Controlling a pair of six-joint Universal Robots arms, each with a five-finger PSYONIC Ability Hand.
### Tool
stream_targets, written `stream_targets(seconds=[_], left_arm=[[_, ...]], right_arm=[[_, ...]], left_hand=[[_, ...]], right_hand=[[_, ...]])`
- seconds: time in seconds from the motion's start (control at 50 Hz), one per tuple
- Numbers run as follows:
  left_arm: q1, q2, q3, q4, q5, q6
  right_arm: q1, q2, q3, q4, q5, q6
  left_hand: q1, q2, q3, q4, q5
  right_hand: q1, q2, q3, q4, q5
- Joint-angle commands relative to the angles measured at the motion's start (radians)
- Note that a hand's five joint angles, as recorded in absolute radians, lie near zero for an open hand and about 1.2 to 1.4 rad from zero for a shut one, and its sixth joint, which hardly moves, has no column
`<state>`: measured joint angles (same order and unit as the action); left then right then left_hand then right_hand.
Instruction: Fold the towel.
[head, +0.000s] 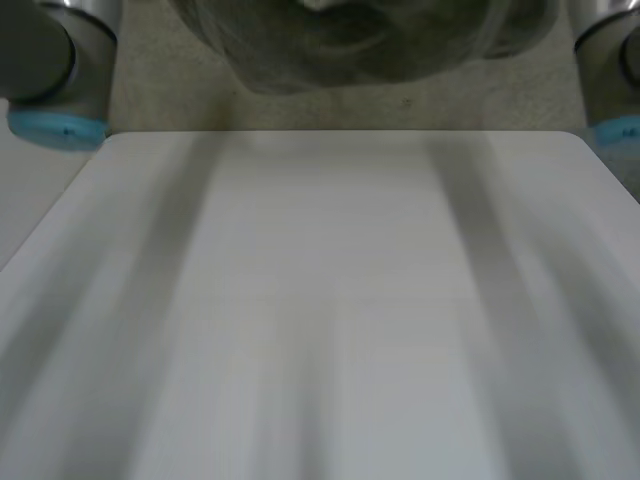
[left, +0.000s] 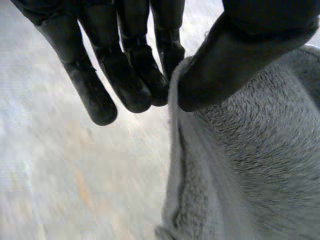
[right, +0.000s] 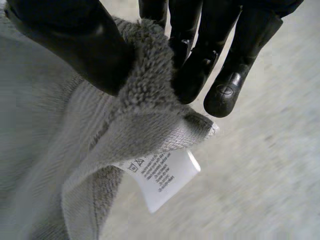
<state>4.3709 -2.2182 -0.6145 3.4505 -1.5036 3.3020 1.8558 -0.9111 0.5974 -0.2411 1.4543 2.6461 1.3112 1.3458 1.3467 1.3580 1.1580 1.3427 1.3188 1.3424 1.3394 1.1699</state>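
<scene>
Left hand (left: 120, 75) sits right up against its wrist cam: thumb and fingers closed together on an edge of the towel (left: 250, 165). The grey terry is nipped between them and the rest hangs down beside the palm.

Biggest thing I've got on the head cam is the white table (head: 320, 300), w/ a bare top running from near edge to far edge. Above the far edge, mid-view, there's a grey bulk (head: 340, 40), too blurred for me to say what it is.

Next down in size, the towel again on the R wrist cam (right: 45, 150): thick grey pile, bunched and folded over itself at a corner, hanging off the hand.

Left arm (head: 50, 60) and right arm (head: 615, 60) show as grey joints w/ light-blue caps at the far corners of the head view, well apart.

Right hand (right: 200, 60) is clamped on the towel near that corner, w/ the thumb on one side of the cloth and the fingertips on the other.

Smallest item is a white care label (right: 162, 177) w/ small print, sticking out from the folded corner just beyond the fingertips.
</scene>
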Motion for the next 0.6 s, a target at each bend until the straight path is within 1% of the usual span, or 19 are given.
stream_targets(seconds=[0.02,0.04,0.08,0.1,0.14,0.16,0.18,0.2,0.24,0.26,0.3,0.36,0.44,0.46,0.48,0.5,0.54,0.58,0.6], left_arm=[[0.006,-0.012,-0.299,0.004,0.009,0.008],[0.006,-0.012,-0.3,0.004,0.009,0.008],[0.007,-0.021,-0.431,0.018,0.011,0.01],[0.007,-0.021,-0.432,0.018,0.011,0.01],[0.01,-0.021,-0.502,0.029,0.009,0.011],[0.013,-0.02,-0.569,0.036,0.011,0.013],[0.016,-0.015,-0.634,0.045,0.013,0.013],[0.016,-0.015,-0.634,0.045,0.013,0.013],[0.021,0.002,-0.747,0.059,0.026,0.014],[0.021,0.002,-0.748,0.059,0.026,0.014],[0.03,0.035,-0.844,0.068,0.045,0.017],[0.035,0.052,-0.886,0.075,0.049,0.028],[0.036,0.081,-0.976,0.099,0.052,0.094],[0.036,0.087,-0.998,0.11,0.052,0.117],[0.036,0.088,-0.998,0.11,0.052,0.117],[0.036,0.089,-1.014,0.122,0.052,0.135],[0.039,0.089,-1.025,0.133,0.052,0.148],[0.041,0.089,-1.031,0.141,0.052,0.154],[0.041,0.091,-1.035,0.147,0.051,0.156]], right_arm=[[-0.012,-0.005,0.296,0.055,-0.1,-0.009],[-0.012,-0.005,0.297,0.056,-0.1,-0.009],[-0.012,-0.023,0.454,0.059,-0.133,-0.026],[-0.012,-0.023,0.455,0.059,-0.134,-0.026],[-0.017,-0.061,0.608,0.059,-0.15,-0.063],[-0.017,-0.061,0.608,0.059,-0.15,-0.063],[-0.029,-0.078,0.683,0.054,-0.153,-0.084],[-0.049,-0.093,0.753,0.049,-0.158,-0.106],[-0.062,-0.11,0.819,0.048,-0.166,-0.127],[-0.063,-0.111,0.82,0.048,-0.166,-0.127],[-0.078,-0.13,0.925,0.045,-0.181,-0.162],[-0.09,-0.129,0.99,0.043,-0.186,-0.182],[-0.113,-0.13,1.022,0.042,-0.184,-0.186],[-0.119,-0.13,1.027,0.042,-0.183,-0.186],[-0.119,-0.13,1.027,0.042,-0.183,-0.186],[-0.122,-0.13,1.026,0.042,-0.181,-0.181],[-0.122,-0.13,1.022,0.043,-0.181,-0.173],[-0.122,-0.132,1.022,0.043,-0.181,-0.172],[-0.122,-0.132,1.022,0.043,-0.181,-0.172]], left_hand=[[0.085,0.05,0.05,0.038,0.064],[0.085,0.05,0.05,0.038,0.064],[0.085,0.05,0.05,0.038,0.064],[0.085,0.05,0.05,0.038,0.064],[0.085,0.05,0.05,0.038,0.064],[0.085,0.05,0.05,0.038,0.064],[0.085,0.05,0.05,0.038,0.064],[0.085,0.05,0.05,0.038,0.064],[0.085,0.05,0.05,0.038,0.064],[0.085,0.05,0.05,0.038,0.064],[0.085,0.05,0.05,0.038,0.064],[0.085,0.05,0.05,0.038,0.064],[0.085,0.05,0.05,0.038,0.064],[0.085,0.05,0.05,0.038,0.064],[0.085,0.05,0.05,0.038,0.064],[0.085,0.05,0.05,0.038,0.064],[0.085,0.05,0.05,0.038,0.064],[0.085,0.05,0.05,0.038,0.064],[0.085,0.05,0.05,0.038,0.064]], right_hand=[[0.054,0.077,0.054,0.057,0.052],[0.054,0.077,0.054,0.057,0.052],[0.054,0.077,0.054,0.057,0.052],[0.054,0.077,0.054,0.057,0.052],[0.054,0.077,0.054,0.057,0.052],[0.054,0.077,0.054,0.057,0.052],[0.054,0.077,0.054,0.057,0.052],[0.054,0.077,0.054,0.057,0.052],[0.054,0.077,0.054,0.057,0.052],[0.054,0.077,0.054,0.057,0.052],[0.054,0.077,0.054,0.057,0.052],[0.054,0.077,0.054,0.057,0.052],[0.054,0.077,0.054,0.057,0.052],[-0.099,-0.076,-0.099,-0.096,-0.101],[-0.101,-0.077,-0.101,-0.098,-0.103],[-0.275,-0.251,-0.275,-0.272,-0.277],[-0.348,-0.324,-0.347,-0.344,-0.349],[-0.534,-0.51,-0.534,-0.531,-0.536],[-0.535,-0.512,-0.535,-0.532,-0.537]])
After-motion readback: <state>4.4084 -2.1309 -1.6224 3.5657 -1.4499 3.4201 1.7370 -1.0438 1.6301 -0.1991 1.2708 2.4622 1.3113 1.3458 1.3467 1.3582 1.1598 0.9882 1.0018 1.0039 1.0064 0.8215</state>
